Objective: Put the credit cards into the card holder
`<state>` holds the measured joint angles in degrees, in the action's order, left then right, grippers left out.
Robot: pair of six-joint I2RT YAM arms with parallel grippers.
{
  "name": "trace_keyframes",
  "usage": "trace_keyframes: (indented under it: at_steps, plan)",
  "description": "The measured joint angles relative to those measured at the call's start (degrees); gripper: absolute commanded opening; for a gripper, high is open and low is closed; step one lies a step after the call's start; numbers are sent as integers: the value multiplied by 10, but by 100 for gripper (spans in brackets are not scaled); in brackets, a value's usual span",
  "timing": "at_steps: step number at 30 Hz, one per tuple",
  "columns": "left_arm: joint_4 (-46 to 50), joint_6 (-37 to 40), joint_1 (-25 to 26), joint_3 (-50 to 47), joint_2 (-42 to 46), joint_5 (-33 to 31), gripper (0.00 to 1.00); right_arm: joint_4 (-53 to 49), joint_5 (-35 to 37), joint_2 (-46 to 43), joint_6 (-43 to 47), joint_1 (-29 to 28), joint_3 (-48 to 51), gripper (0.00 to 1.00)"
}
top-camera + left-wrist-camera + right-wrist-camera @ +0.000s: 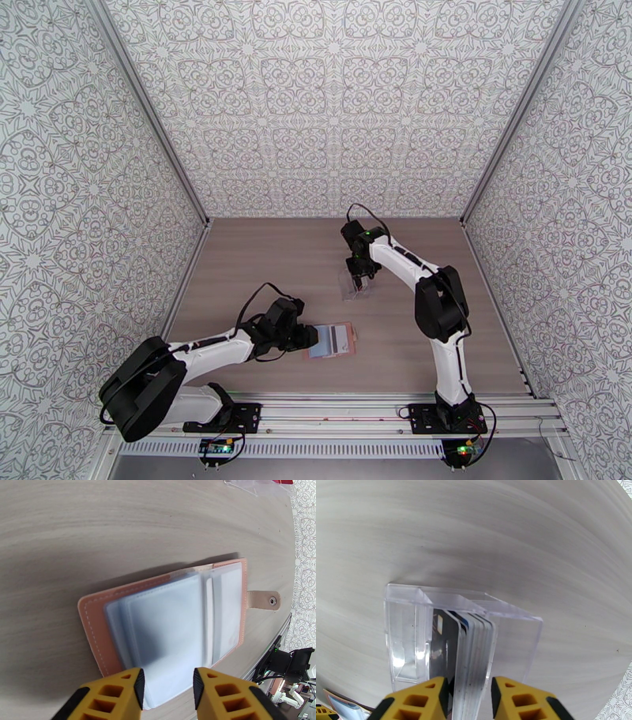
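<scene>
The card holder lies open on the table, pinkish-brown with blue-grey pockets and a snap tab. My left gripper is open at its near edge, with the pocket leaves' edge between the yellow fingers. Several credit cards, white and dark, stand on edge in a clear plastic box. My right gripper hangs over the box, open. Its fingers straddle the card stack closely.
Patterned walls close in the wooden table on the left, back and right. A metal rail runs along the near edge. In the left wrist view the clear box shows at the far top with a red card. A corner of the holder shows by the right gripper.
</scene>
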<state>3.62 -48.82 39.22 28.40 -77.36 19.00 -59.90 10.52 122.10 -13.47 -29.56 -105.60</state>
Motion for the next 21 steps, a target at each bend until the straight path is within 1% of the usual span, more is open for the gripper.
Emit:
trace_keyframes:
  at_steps: [4, 8, 21]
  plan:
    - [0, 0, 0, 0, 0, -5, 41, -2, 1, 0, 0, 0, 0, 28]
    - [0, 0, 0, 0, 0, -7, 42, -3, 4, 0, 0, 0, 0, 21]
    - [0, 0, 0, 0, 0, -8, 42, -7, 5, -1, 0, 0, -2, 10]
